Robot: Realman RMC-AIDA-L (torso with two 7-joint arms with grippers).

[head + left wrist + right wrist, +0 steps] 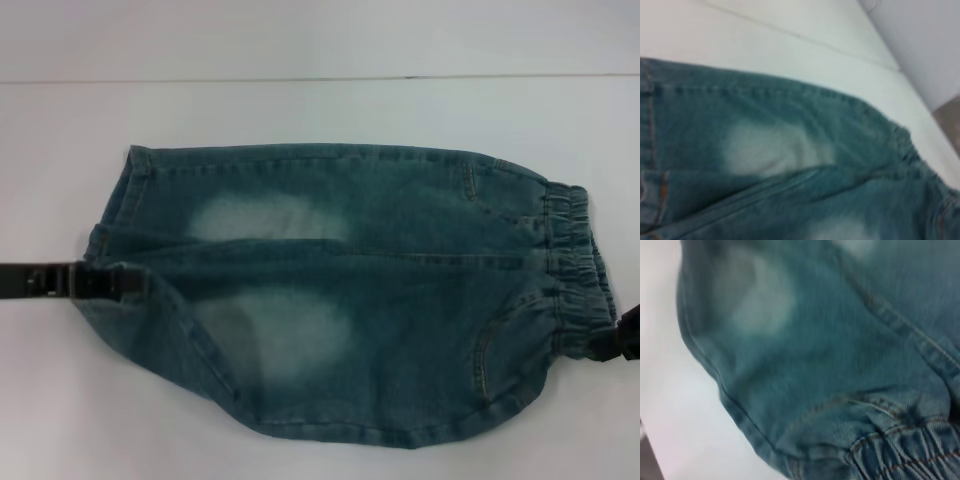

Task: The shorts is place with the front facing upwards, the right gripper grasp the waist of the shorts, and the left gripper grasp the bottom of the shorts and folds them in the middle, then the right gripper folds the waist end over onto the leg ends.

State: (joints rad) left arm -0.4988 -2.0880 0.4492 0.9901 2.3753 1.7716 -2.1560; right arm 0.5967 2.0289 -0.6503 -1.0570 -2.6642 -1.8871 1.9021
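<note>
The blue-green denim shorts (380, 290) lie front up across the white table, with the puckered waist (575, 260) on the right and the flat leg ends (115, 215) on the left. My left gripper (135, 282) reaches in from the left edge and is shut on the near leg's hem, which is raised and bunched around it. Only a sliver of my right gripper (622, 340) shows at the right edge, holding the near corner of the waist. The near edge of the shorts sags in a curve between the two grippers. The right wrist view shows the gathered waistband (905, 445) close up.
The white table (300, 110) runs well beyond the shorts on the far and near sides. A seam line (300, 79) crosses it at the back. In the left wrist view the table's edge and a strip of brown floor (950, 120) show beyond the waist.
</note>
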